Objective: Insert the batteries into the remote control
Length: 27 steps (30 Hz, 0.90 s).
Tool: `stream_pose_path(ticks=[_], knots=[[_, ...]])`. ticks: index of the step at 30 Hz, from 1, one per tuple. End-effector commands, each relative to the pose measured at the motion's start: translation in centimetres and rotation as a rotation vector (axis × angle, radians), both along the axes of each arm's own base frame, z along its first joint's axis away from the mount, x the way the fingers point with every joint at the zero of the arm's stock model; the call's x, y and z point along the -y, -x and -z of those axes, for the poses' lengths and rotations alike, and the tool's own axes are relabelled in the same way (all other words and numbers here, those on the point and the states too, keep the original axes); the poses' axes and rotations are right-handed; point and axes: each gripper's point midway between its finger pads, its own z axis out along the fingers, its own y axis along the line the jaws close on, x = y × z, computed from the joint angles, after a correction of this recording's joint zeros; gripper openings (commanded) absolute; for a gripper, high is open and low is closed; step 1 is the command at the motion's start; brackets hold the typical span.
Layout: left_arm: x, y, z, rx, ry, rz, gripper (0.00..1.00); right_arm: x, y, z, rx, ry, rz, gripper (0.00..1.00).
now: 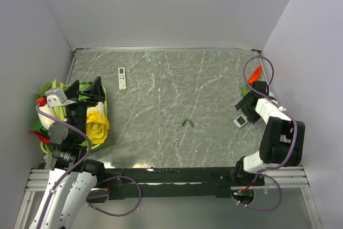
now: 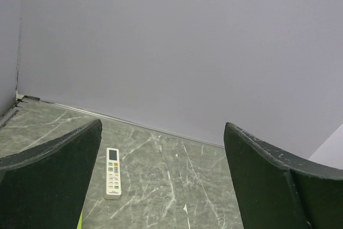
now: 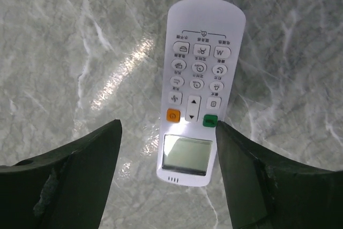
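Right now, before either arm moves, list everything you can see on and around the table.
batteries: two, green, mid-table, lying together
remote control: one, white, buttons and screen facing up, right side of the table
slim remote: one, white, far left part of the table
basket: one, green, left edge, holding yellow, red and white items I cannot identify
orange-and-green item: one, far right by the wall, cannot identify
table: one, grey marbled
left fingers: two, black, spread open, above the basket
right fingers: two, black, open, one on each side of the remote control
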Motion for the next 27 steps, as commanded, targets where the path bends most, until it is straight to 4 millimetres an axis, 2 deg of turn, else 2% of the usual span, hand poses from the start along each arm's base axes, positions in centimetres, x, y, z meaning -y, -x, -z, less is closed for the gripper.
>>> stream_pose_path(ticks=[1, 7, 11, 16, 17, 20, 21, 22, 23, 25, 27], knots=[[-0.2, 0.4, -1.2, 0.047, -0.005, -0.01, 0.99, 0.0, -0.9, 1.0, 0.023, -0.036, 0.001, 0.73], [0.5, 0.5, -1.2, 0.052, -0.011, 0.019, 0.99, -0.3, -0.5, 2.0, -0.01, -0.056, -0.014, 0.67], [0.6, 0.5, -1.3, 0.054, -0.011, 0.027, 0.99, -0.3, -0.4, 2.2, -0.014, -0.061, -0.021, 0.57], [0.8, 0.5, -1.2, 0.055, -0.014, 0.034, 0.99, -0.4, -0.3, 2.0, -0.005, -0.056, -0.041, 0.37], [0.8, 0.5, -1.2, 0.057, -0.013, 0.036, 0.99, -0.5, -0.1, 1.9, -0.002, -0.053, -0.043, 0.36], [1.1, 0.5, -1.2, 0.058, -0.015, 0.049, 0.99, -0.7, -0.4, 0.8, 0.052, -0.046, -0.078, 0.22], [1.2, 0.5, -1.2, 0.06, -0.015, 0.054, 0.99, -0.9, -0.6, 0.4, 0.076, -0.048, -0.09, 0.14], [1.3, 0.5, -1.1, 0.061, -0.018, 0.06, 0.99, -0.8, -1.3, -0.8, 0.132, -0.032, -0.099, 0.1], [1.4, 0.4, -1.1, 0.06, -0.018, 0.067, 0.99, -1.9, -1.2, -1.0, 0.159, -0.072, -0.136, 0.09], [1.8, 0.4, -1.0, 0.06, -0.02, 0.084, 0.99, -2.6, -1.9, -2.5, 0.236, -0.078, -0.174, 0.02], [1.9, 0.3, -1.0, 0.059, -0.02, 0.092, 0.99, -3.5, -1.7, -2.9, 0.269, -0.107, -0.206, 0.0]])
